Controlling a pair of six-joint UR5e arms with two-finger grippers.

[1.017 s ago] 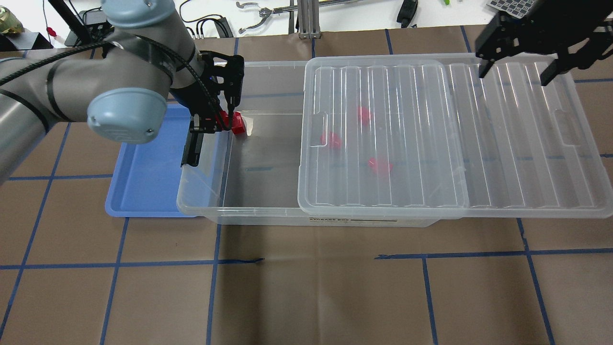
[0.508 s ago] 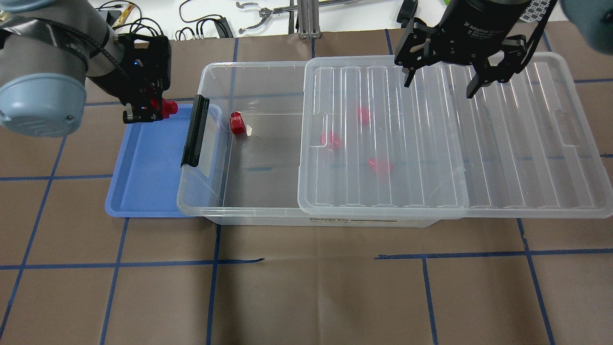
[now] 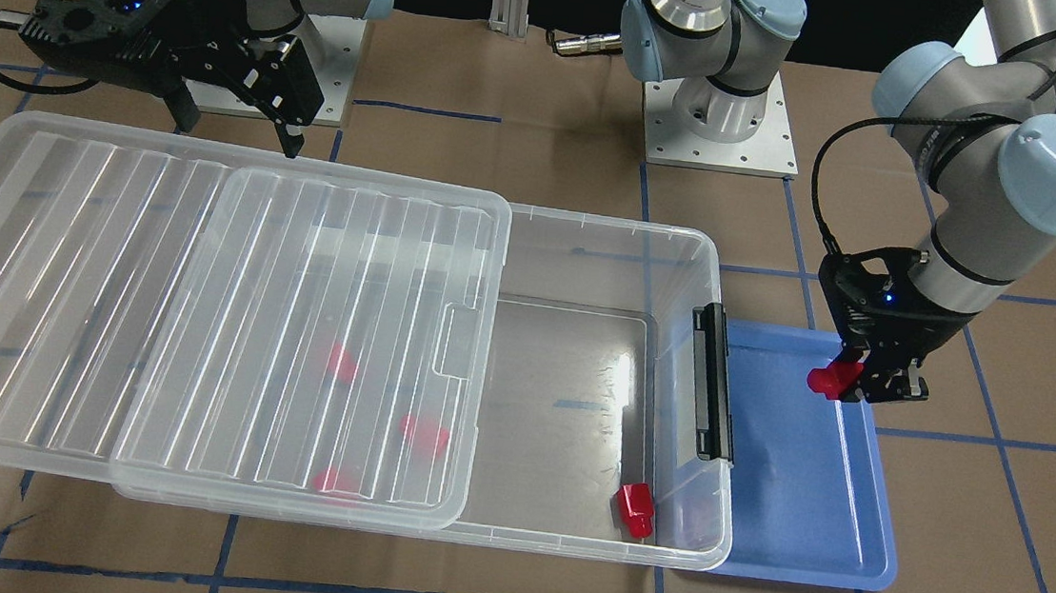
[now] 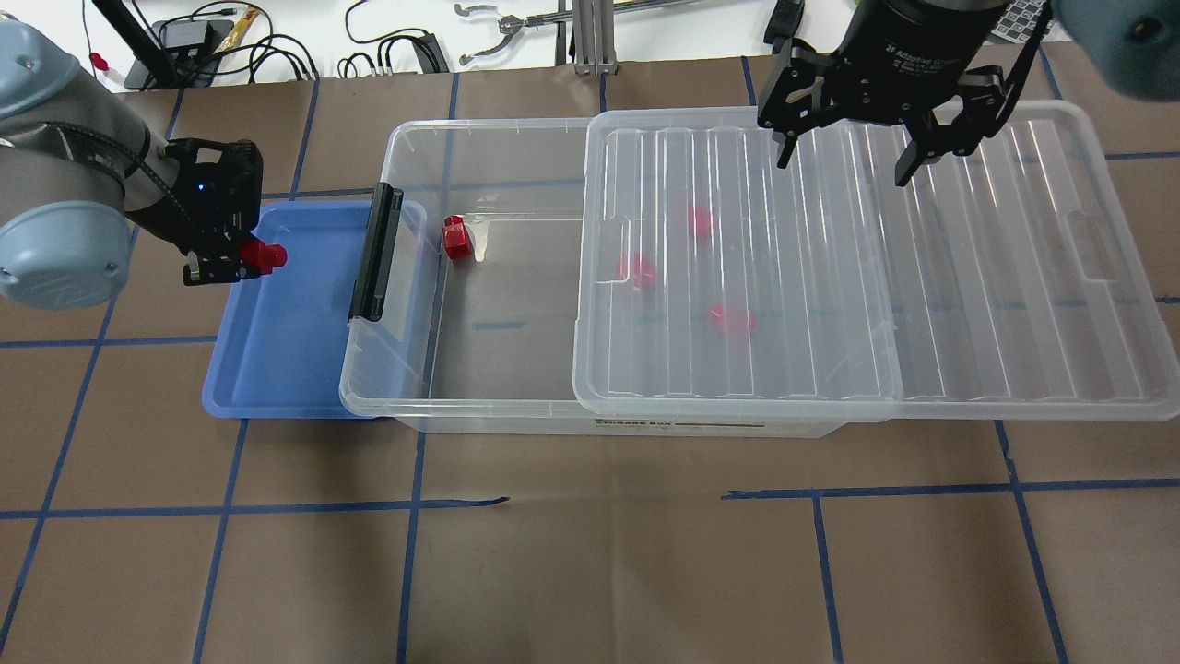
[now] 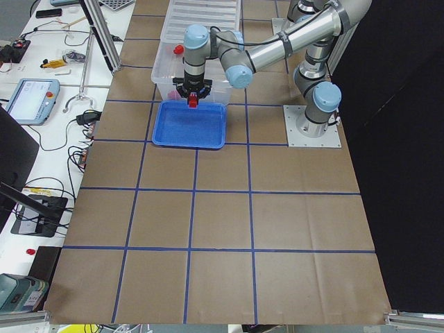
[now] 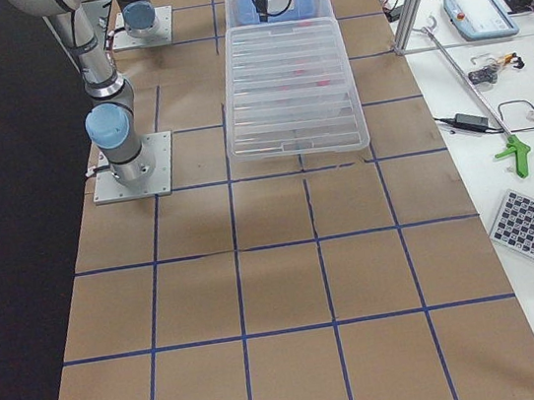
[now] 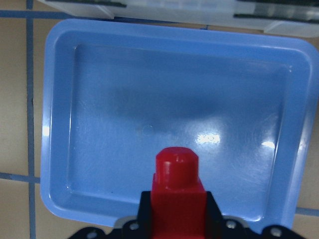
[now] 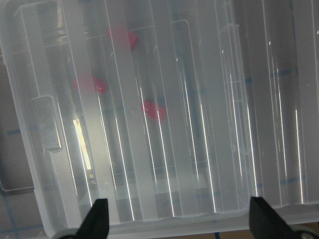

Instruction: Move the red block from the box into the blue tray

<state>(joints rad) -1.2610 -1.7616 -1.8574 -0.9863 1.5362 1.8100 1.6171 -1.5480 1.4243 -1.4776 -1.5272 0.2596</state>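
Brown bench [image 4: 590,572], blue tape grid [image 4: 277,506].
My left claw [image 4: 244,262] grips the red block [image 4: 268,255] over the blue tray [image 4: 277,369]; right claw [image 4: 843,166] open above lid [image 4: 1014,277].

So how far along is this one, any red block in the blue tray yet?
Done: the lid is slid aside, one red block is out of the box. In hand: the left gripper holds it above the bare blue tray. Left: release it there. Four more blocks lie in the box.
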